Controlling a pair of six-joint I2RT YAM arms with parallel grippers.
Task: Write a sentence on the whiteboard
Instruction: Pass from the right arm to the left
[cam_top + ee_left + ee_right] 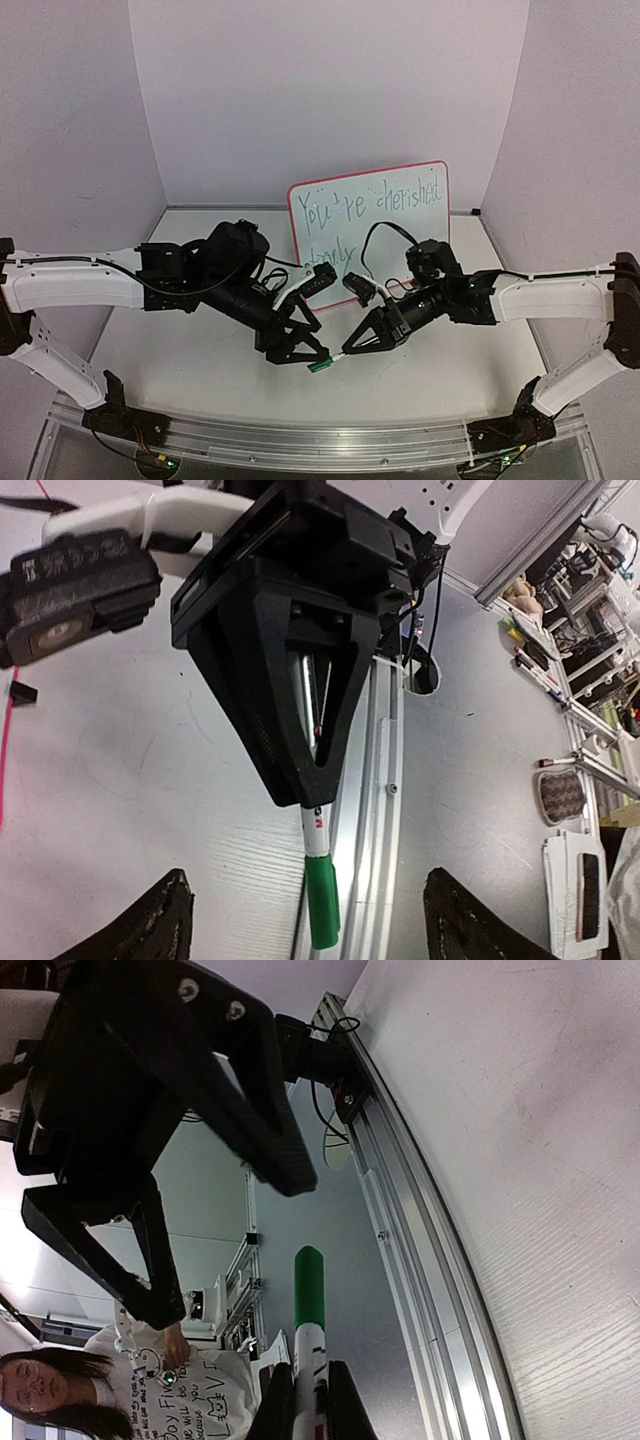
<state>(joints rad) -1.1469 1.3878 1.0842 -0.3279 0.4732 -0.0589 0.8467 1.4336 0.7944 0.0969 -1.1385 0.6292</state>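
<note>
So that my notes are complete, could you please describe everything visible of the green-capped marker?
The marker is a slim white barrel with printed lettering and a green cap on its free end, plastic by its look. The right gripper is shut on the barrel, holding it over the table, cap end toward the left gripper. That gripper stands open on either side of the cap, not touching it.

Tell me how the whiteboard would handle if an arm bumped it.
The whiteboard stands nearly upright and thin on the table, so a push near its top would probably tip it backward. It looks like a rigid framed panel, likely stiff and light. A low push may just slide it on that smooth surface.
</note>
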